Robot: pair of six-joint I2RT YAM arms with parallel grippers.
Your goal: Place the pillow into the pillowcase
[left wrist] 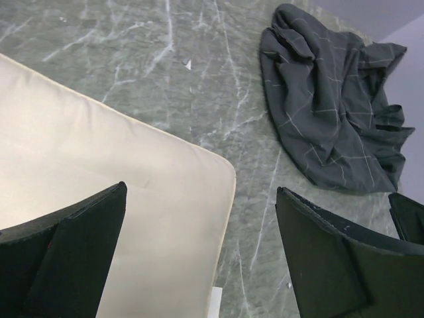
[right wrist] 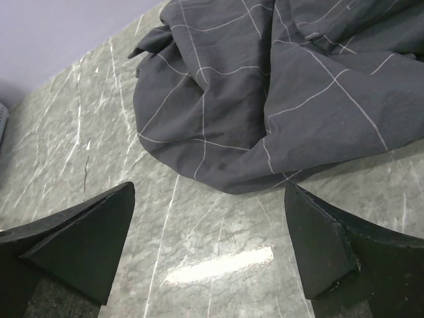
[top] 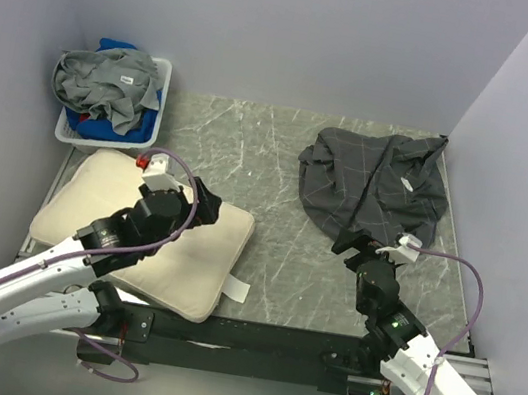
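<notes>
The cream pillow [top: 190, 246] lies flat at the front left of the table, its white label [top: 235, 290] sticking out at the near right edge. It fills the left of the left wrist view [left wrist: 119, 179]. The dark grey pillowcase [top: 373, 183] with a pale grid lies crumpled at the back right; it also shows in the left wrist view [left wrist: 331, 112] and the right wrist view [right wrist: 278, 93]. My left gripper [top: 205, 201] is open and empty above the pillow's right part. My right gripper [top: 350, 240] is open and empty just in front of the pillowcase's near edge.
A white basket [top: 160, 74] of grey and blue clothes [top: 105, 85] stands at the back left corner. Walls close in the left, back and right. Grey marble tabletop [top: 280, 160] lies between pillow and pillowcase.
</notes>
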